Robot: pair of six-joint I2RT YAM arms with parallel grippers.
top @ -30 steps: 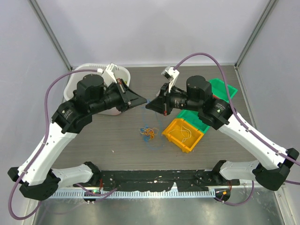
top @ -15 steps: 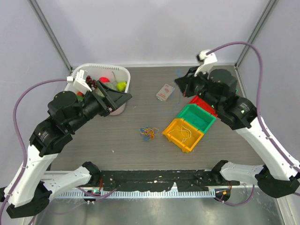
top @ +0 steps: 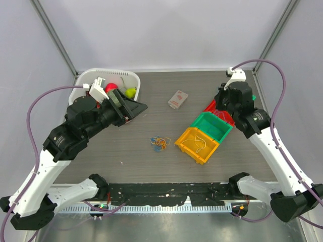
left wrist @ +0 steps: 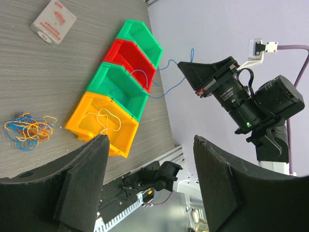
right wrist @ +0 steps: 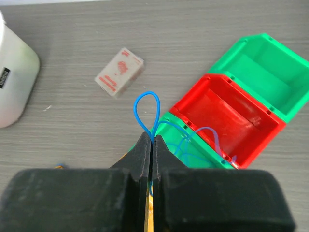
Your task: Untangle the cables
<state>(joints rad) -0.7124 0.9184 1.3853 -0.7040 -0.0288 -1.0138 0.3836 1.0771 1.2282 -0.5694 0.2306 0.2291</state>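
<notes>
Right gripper (right wrist: 150,141) clenched on a blue cable (right wrist: 147,95), its loop poking just ahead of it, the rest trailing to the red bin (right wrist: 231,121) below. Left gripper (left wrist: 150,145) released, holding nothing; tangled cables (left wrist: 28,129) lie on the table (left wrist: 72,63) below it

Tabletop (top: 116,151) lies open left of cables (top: 160,142), bins (top: 194,154) right.

You won't find any wording here that you can actually read. The small white box (top: 177,99) carries red print on its top face, but it is too blurred to make out in any view. The white basket (right wrist: 19,92) bears a small dark striped label (right wrist: 4,77), also illegible.
</notes>
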